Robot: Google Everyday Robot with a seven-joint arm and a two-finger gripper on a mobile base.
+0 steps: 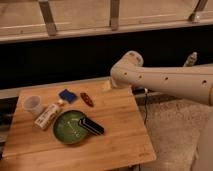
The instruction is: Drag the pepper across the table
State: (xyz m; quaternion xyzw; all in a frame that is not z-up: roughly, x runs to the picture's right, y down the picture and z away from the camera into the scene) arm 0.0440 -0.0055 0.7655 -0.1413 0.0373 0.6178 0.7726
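The pepper (87,99) is a small, slim, dark-red piece lying on the light wooden table (120,135), near its far edge and left of centre. My white arm reaches in from the right. Its bent end hangs over the table's far edge, and the gripper (107,86) shows only as a small pale tip below that bend. The gripper is a short way right of the pepper, a little beyond it, and apart from it. Most of the gripper is hidden by the arm.
A blue square block (67,95) lies just left of the pepper. A white cup (32,103) and a lying white bottle (47,115) are at the left. A green plate (67,129) holding a dark flat object (91,125) sits in front of the pepper. A dark wall and railing run behind the table.
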